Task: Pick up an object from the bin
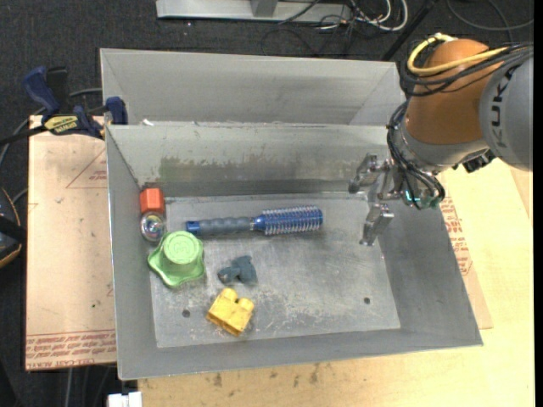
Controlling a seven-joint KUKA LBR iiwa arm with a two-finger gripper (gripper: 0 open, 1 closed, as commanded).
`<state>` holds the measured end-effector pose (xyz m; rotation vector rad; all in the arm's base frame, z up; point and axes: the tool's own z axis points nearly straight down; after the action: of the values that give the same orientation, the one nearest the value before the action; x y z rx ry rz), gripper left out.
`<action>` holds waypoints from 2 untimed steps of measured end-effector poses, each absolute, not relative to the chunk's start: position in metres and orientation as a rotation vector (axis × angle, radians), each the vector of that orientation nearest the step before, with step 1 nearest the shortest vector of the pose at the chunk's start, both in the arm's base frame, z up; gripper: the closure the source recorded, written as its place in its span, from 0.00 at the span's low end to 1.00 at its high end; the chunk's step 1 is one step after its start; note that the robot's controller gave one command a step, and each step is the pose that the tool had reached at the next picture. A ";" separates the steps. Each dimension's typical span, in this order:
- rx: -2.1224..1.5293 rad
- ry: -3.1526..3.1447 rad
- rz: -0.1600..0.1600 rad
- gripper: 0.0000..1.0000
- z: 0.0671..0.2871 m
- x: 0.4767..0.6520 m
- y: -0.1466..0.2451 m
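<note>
jaws cannot be told apart or together from the camera view: the gripper [372,217] hangs as one dark metal cluster below the orange-covered wrist of the arm [450,100], which comes in over the right wall of the grey metal bin [254,147]. the gripper sits over bare floor in the right part of the bin, near the back wall. nearest to it is the blue hairbrush [254,223], lying flat across the middle of the floor with its bristle head towards the gripper, clearly apart from it, and its handle pointing left. the other things lie well apart from the gripper on the left side: an orange block [151,199] in the back left corner, a shiny silver ball [153,225] just in front of it, a green cup [176,258] beside that, a small grey-blue piece [238,270] right of the cup, and a yellow block [231,312] nearest the front wall.
</note>
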<state>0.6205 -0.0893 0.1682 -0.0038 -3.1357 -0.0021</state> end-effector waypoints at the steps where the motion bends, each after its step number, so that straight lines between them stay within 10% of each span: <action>1: -0.039 -3.144 -0.002 0.00 0.072 0.657 -0.028; 2: -0.042 -3.152 -0.001 1.00 0.076 0.659 -0.030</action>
<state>0.6591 -0.0297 0.0762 -0.0416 -3.1524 -0.0012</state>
